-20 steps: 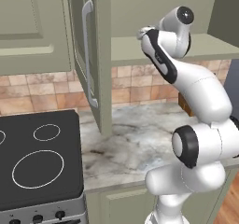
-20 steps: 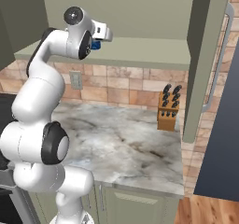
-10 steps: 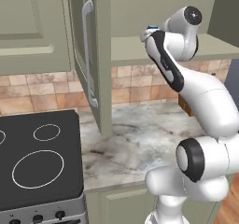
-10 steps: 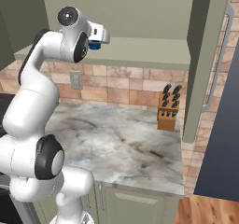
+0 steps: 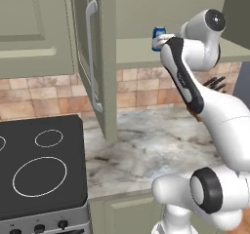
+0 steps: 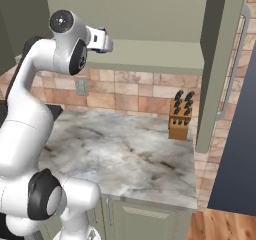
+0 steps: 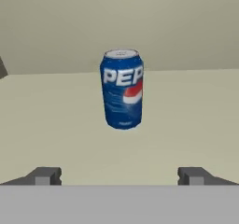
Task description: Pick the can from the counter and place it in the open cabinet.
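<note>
straight ahead of my jaws [image 7: 119, 175], on the flat shelf of the open cabinet [image 7: 51, 125], stands the can [image 7: 122, 88]. it is upright, its long axis running up and down, silver top uppermost, logo band facing me. it sits centred between my two fingertips [image 7: 44, 175] but apart from them, with bare shelf showing between its base and the tips. my jaws are spread wide and hold nothing; the can rests on its own.

from the left base view the can [image 5: 158, 34] shows as a blue sliver on the shelf just past my wrist, beside the cabinet door [image 5: 95, 57] with its long curved handle. from the right base view a bit of blue [image 6: 101, 32] peeks above my hand around the middle of the shelf's depth.

judging from this, the placing looks done, and the move to come is a straight pull back, away from the can, without brushing it.

count: one can, one open cabinet with one shelf in view, one knife block [image 6: 180, 118] on the marbled surface [image 6: 125, 156] below, one stove top [image 5: 36, 165] with three rings showing, and one arm, mine.
</note>
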Controlling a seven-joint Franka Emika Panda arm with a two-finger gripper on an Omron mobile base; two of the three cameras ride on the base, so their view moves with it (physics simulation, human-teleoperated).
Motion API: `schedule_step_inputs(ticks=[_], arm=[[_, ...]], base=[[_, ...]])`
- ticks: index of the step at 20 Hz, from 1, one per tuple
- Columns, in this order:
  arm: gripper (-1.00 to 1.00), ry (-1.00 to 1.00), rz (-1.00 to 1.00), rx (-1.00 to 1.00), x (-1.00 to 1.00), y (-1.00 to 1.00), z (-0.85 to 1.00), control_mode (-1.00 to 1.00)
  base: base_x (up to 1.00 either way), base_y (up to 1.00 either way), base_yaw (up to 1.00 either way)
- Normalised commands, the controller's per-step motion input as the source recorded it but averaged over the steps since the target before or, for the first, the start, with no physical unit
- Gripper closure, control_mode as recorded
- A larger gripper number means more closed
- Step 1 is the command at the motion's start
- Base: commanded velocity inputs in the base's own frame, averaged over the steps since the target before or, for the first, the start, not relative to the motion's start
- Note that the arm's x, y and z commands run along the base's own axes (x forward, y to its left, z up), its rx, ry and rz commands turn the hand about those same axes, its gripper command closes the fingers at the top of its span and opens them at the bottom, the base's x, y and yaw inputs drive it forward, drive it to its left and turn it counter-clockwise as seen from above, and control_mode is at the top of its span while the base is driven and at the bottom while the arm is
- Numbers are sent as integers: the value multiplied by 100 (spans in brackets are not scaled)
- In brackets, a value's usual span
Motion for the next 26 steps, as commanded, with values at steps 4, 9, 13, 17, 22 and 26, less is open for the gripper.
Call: schedule_step_inputs(ticks=[4, 9, 13, 17, 22, 26], arm=[[-100, 0, 0, 0, -67, 0, 8, -100], [-100, 0, 0, 0, -67, 0, 17, -100], [-100, 0, 0, 0, -71, 0, 5, -100], [-100, 0, 0, 0, -70, 0, 0, -100], [-100, 0, 0, 0, -73, 0, 0, -100], [-100, 0, 0, 0, -66, 0, 0, -100]], base=[[0, 0, 0], [0, 0, 0], [0, 0, 0], [0, 0, 0], [0, 0, 0], [0, 0, 0]])
